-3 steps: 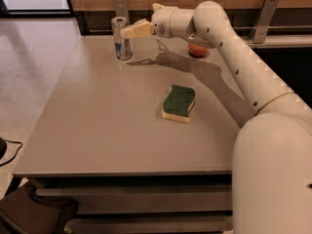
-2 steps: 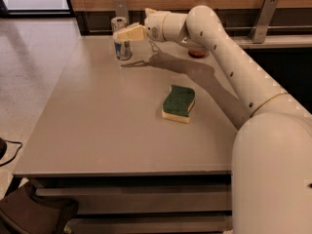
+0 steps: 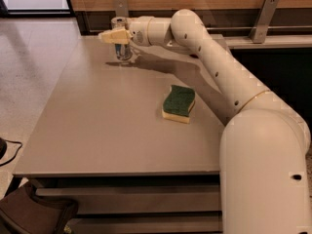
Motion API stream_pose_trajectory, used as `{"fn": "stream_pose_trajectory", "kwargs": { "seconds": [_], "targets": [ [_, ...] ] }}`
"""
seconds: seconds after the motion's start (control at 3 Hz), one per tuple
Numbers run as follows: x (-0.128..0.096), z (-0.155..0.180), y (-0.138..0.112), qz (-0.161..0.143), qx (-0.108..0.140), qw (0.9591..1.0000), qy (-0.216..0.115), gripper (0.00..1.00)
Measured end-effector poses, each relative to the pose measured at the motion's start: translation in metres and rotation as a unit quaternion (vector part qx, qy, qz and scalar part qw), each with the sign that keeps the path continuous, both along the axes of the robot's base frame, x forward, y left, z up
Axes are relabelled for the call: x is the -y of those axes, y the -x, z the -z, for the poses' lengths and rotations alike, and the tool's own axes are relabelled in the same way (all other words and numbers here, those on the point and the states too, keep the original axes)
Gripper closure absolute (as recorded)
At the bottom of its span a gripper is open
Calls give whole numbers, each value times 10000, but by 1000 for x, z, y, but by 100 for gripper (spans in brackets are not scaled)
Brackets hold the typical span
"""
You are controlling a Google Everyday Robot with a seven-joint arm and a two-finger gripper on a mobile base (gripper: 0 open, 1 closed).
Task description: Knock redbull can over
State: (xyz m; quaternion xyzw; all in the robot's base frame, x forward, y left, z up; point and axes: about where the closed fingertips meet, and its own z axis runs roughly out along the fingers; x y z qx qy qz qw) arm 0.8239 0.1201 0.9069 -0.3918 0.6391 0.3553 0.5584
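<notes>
The redbull can stands upright at the far left of the grey table; it is a slim silver can with blue markings. My gripper reaches in from the right on the long white arm. It lies across the front of the can's upper half and points left. The can's shiny top shows just above the gripper and its lower part shows below it. The gripper looks to be touching the can or passing just in front of it.
A green and yellow sponge lies at mid-table, right of centre. A wooden wall panel with metal brackets runs behind the table. A dark bag sits on the floor at the front left corner.
The gripper has swung left from beside the can to across its front. The can still stands upright. The arm now hides the orange object behind it.
</notes>
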Motion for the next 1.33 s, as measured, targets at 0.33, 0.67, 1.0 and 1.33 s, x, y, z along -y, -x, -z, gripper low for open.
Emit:
{"fn": "stream_pose_trajectory", "kwargs": {
  "seconds": [0.33,0.67,1.0,1.33],
  "targets": [
    [-3,0,1,-16,1,10000,2,49],
    [-6,1,1,-37,-5,10000,1,71],
    [-9,2,2,-61,-12,10000,0,95],
    [-11,2,2,-75,-16,10000,-1,100]
  ]
}}
